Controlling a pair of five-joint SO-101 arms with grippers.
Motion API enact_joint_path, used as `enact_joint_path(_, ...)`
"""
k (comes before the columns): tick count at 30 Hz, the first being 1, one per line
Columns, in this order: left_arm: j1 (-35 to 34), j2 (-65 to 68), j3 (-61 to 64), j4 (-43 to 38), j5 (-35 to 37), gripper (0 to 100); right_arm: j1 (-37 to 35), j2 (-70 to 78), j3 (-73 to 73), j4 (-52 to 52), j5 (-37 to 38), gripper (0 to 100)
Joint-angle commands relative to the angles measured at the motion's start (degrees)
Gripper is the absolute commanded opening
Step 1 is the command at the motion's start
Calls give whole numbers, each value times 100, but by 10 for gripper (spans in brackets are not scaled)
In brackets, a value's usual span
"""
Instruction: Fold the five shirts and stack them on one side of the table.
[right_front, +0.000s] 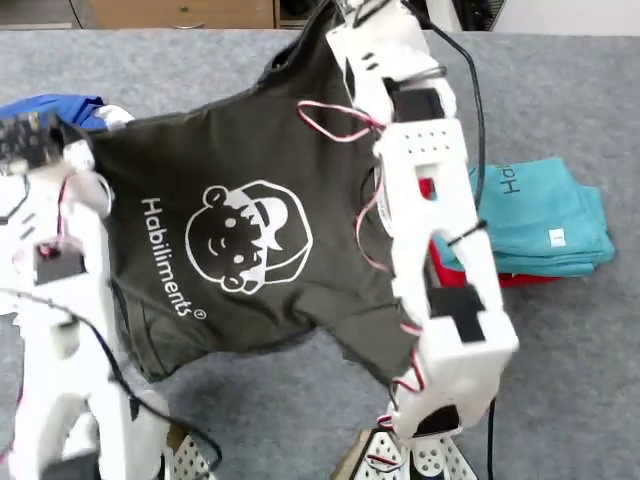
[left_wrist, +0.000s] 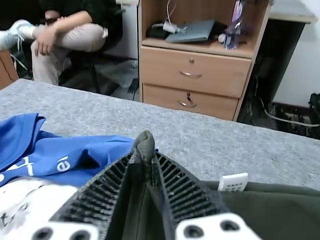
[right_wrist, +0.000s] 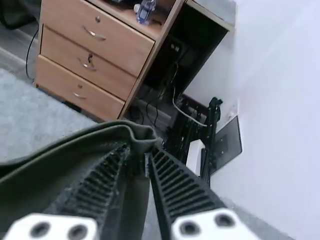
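Observation:
A dark olive shirt (right_front: 250, 180) with a white cartoon print hangs spread between my two grippers, its lower part draped onto the grey table (right_front: 270, 410). My left gripper (right_front: 88, 148) is shut on the shirt's left edge; the left wrist view shows a pinch of dark fabric (left_wrist: 145, 144) between its fingers. At the table's far edge my right gripper (right_front: 338, 30) is shut on the shirt's far edge (right_wrist: 135, 134). A blue shirt (right_front: 50, 106) (left_wrist: 60, 155) lies crumpled at the far left, also beyond the left gripper. A folded teal shirt (right_front: 545, 215) lies on a red one (right_front: 462, 275) at the right.
A wooden drawer cabinet (left_wrist: 197, 70) stands beyond the table's far edge, with cables and a socket box (right_wrist: 210, 130) beside it on the floor. A white side-seam label (left_wrist: 232, 181) sticks up from the dark shirt. Bare grey table lies at the front right (right_front: 580, 400).

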Motion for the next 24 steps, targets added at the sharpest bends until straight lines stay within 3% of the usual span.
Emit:
enact_joint_path(1, 53, 1024, -1248, -105, 35, 19, 101, 602, -1314, 35, -26, 4)
enact_joint_path(11, 53, 2343, -2681, -105, 18, 19, 207, 2176, -4365, 1257, -53, 4)
enact_joint_path(18, 26, 2607, -2778, -79, -18, 19, 286, 2905, -5675, 2057, -62, 4)
enact_joint_path(24, 44, 2580, -2778, 853, -18, 19, 444, 3029, -6264, 3552, -62, 4)
